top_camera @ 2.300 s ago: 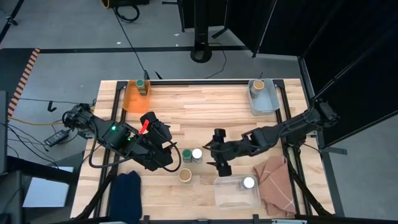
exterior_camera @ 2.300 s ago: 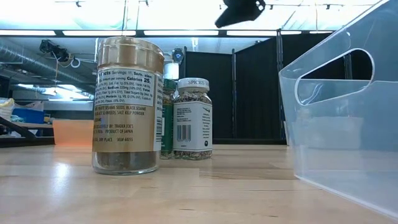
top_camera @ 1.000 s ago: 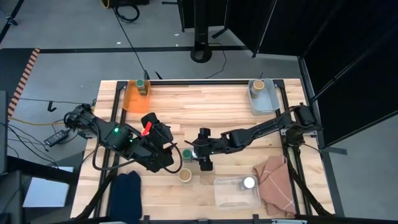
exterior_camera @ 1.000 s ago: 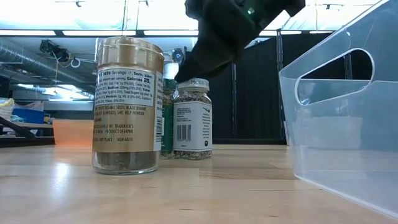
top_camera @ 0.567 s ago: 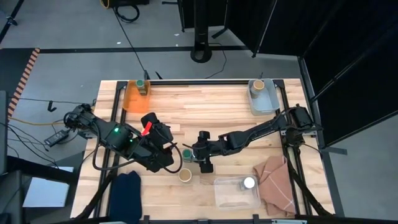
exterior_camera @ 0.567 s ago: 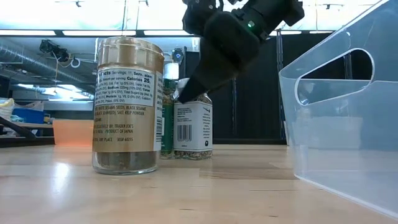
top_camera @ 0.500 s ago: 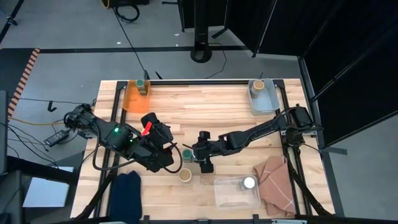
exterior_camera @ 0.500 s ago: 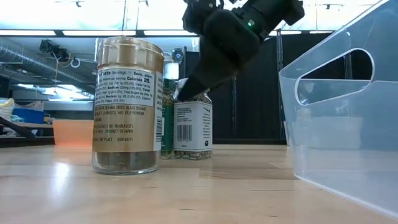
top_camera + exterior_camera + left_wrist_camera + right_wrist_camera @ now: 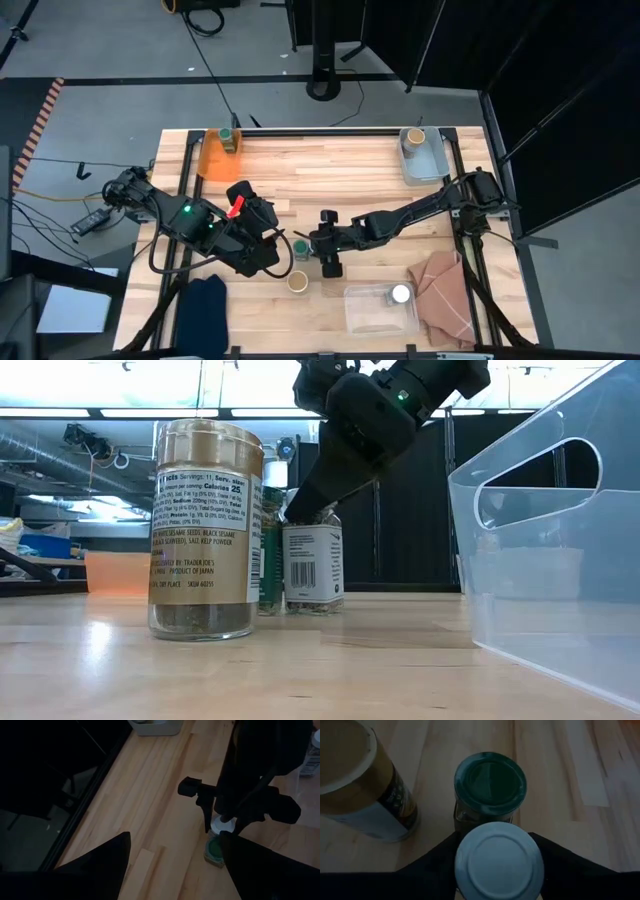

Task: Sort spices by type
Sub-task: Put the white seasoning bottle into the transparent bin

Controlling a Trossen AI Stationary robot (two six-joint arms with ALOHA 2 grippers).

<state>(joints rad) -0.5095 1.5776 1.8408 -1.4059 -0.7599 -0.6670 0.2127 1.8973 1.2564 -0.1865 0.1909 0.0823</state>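
Three spice jars stand close together at the table's middle front: a white-lidded one (image 9: 499, 862), a green-lidded one (image 9: 490, 782) just left of it in the high view, and a tan-lidded one (image 9: 297, 281) nearer the front edge. My right gripper (image 9: 320, 254) is shut on the white-lidded jar (image 9: 313, 565). My left gripper (image 9: 175, 870) hangs open above the table, just left of the green-lidded jar (image 9: 300, 247), with nothing between its fingers. My right gripper pinches the white-lidded jar at its lid (image 9: 465, 865), one finger (image 9: 437, 862) on each side of it. The fingers slant down from the table's right side. The jar stands upright with its base (image 9: 313, 608) on the table.
An orange bin (image 9: 212, 160) at the back left holds a green-lidded jar (image 9: 229, 137). A grey bin (image 9: 425, 160) at the back right holds a tan-lidded jar (image 9: 412, 136). A clear bin (image 9: 372, 312) at the front holds a white-lidded jar (image 9: 401, 294). A tan cloth (image 9: 440, 292) and a dark cloth (image 9: 203, 305) lie at the front.
My right gripper has sunk over the white-lidded jar and shut on its lid. The jar has shifted slightly on the table and stays upright.
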